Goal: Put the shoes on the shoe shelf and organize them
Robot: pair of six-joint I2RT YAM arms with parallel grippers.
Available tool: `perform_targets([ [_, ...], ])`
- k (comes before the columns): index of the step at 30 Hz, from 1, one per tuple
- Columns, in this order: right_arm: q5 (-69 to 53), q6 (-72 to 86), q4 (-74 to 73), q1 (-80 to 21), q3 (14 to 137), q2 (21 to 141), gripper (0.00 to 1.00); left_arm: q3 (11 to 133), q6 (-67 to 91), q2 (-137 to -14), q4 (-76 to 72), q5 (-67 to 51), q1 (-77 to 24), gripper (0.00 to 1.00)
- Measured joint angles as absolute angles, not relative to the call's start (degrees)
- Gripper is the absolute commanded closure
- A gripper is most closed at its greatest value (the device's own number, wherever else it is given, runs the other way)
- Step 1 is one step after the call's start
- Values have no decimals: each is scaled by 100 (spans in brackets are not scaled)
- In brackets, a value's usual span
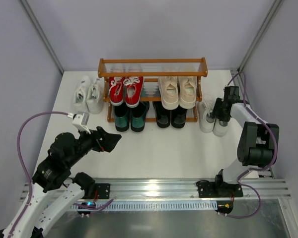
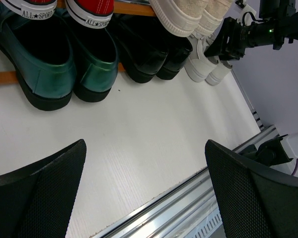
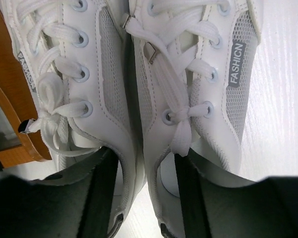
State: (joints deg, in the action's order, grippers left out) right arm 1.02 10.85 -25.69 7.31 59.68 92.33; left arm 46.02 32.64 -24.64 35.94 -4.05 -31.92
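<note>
Tabletop [image 1: 159, 148]: white, matte, fine parallel ribbing visible in left wrist view.
Aluminium rail [image 1: 154, 187]: slotted, runs full width along near edge of tabletop, lower part of frame.
White slotted strip [image 1: 154, 204]: just below rail, parallel to it.
Brushed metal sheet [image 1: 179, 223]: bottom edge of frame.
Grey walls [image 1: 139, 29]: plain, enclose tabletop on three sides.
Metal struts [image 1: 42, 35]: diagonal, upper left and upper right corners.

Bright, even light falls from above, leaving only soft shadows beneath the shoe shelf [image 1: 152, 61]. Sheen streaks the dark green loafers [image 2: 49, 62]. The white table [image 3: 285, 89] nearly washes out in the right wrist view, where the right gripper [image 3: 145, 158] looks dark and slightly blurred.
</note>
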Motion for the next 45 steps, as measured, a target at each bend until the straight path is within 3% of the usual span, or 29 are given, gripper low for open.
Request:
perform_targets([
  [4, 67, 1087, -2571, 718, 6020, 9432, 68, 4602, 3264, -2445, 3623, -405, -3192, 0],
  [7, 32, 1092, -2589, 718, 6130, 9577, 83, 4602, 3267, -2445, 3653, -399, -3192, 0],
  [8, 27, 1096, -2593, 718, 6156, 9598, 94, 4602, 3267, -2445, 3662, -388, -3192, 0],
  [9, 30, 1105, -2593, 718, 6173, 9607, 96, 4602, 3267, -2445, 3673, -379, -3192, 0],
  [16, 416, 1299, -2685, 692, 6178, 9485, 96, 4609, 3264, -2408, 3745, -325, -3192, 0],
  [22, 1352, 1599, -3671, 718, 6506, 8637, 96, 4609, 3264, -2408, 3765, -311, -3192, 0],
  [27, 1787, 1667, -4058, 762, 7644, 7850, 96, 4609, 3264, -2410, 3760, -307, -3192, 0],
  [33, 1492, 1594, -4193, 661, 9251, 7502, 96, 4609, 3267, -2412, 3758, -307, -3192, 0],
  [39, 729, 1378, -4425, 180, 10538, 7662, 96, 4609, 3267, -2425, 3758, -307, -3192, 0],
  [45, -8, 1173, -4853, -856, 12215, 8567, 96, 4641, 3280, -2425, 3760, -301, -3192, 0],
])
